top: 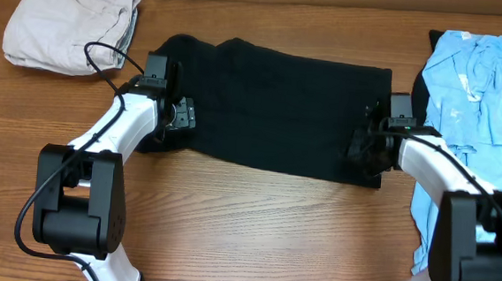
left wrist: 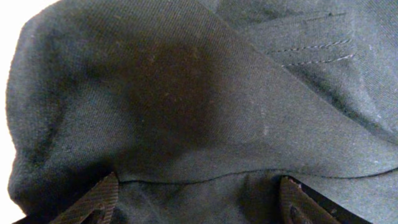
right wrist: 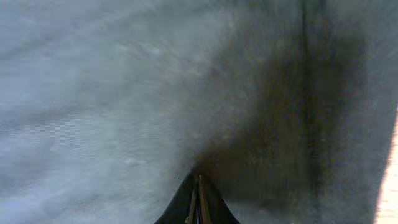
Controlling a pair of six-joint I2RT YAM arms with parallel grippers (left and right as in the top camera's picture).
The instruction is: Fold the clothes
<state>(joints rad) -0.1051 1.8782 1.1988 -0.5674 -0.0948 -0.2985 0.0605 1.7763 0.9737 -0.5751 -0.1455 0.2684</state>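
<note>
The black garment [top: 271, 106] is lying spread out across the middle of the tabletop [top: 253, 234], somewhat nearer the far edge, with its long side running left to right. The left tool [top: 172, 110] is sitting at the garment's left end. In the left wrist view its fingers [left wrist: 99, 200] are standing spread wide, with a folded edge of black cloth running between them.

The right tool [top: 367, 147] is resting at the garment's right end, near the front corner of the cloth. In the right wrist view its fingers [right wrist: 198, 202] are pressing together with their tips against blurred cloth; I cannot tell whether any cloth is caught between them.

A beige garment [top: 64, 23] is lying bunched in the far left corner. A light blue shirt [top: 477, 81] is lying crumpled along the right edge, just beside the black garment.
</note>
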